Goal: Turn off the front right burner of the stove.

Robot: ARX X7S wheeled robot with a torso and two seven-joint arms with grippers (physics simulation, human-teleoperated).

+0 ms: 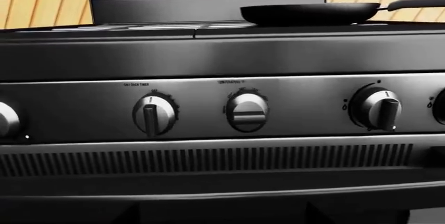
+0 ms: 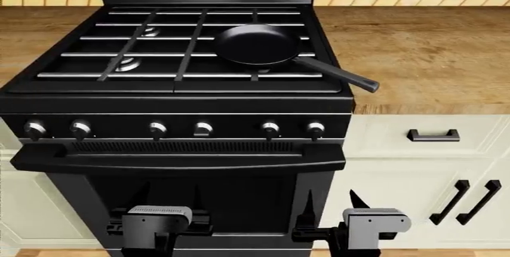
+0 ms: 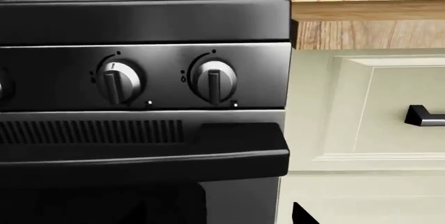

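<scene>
The black stove (image 2: pixel 183 98) fills the middle of the head view. A black frying pan (image 2: pixel 253 44) sits on its right grates and hides most of the front right burner; only a silvery sliver (image 2: pixel 262 71) shows under the pan's front edge. Six silver-faced knobs run along the front panel; the rightmost (image 2: pixel 316 128) also shows in the right wrist view (image 3: pixel 213 81), its bar upright. My left gripper (image 2: pixel 171 200) and right gripper (image 2: pixel 331 200) are both open and empty, low before the oven door, well below the knobs. In the wrist views only their fingertips show, left (image 1: pixel 222 216) and right (image 3: pixel 219 213).
The oven's wide bar handle (image 2: pixel 179 156) juts out below the knobs, above both grippers. Cream cabinets with black handles (image 2: pixel 433 135) stand right of the stove under a wooden countertop (image 2: pixel 414 48). The pan's handle (image 2: pixel 338 75) sticks out past the stove's right front corner.
</scene>
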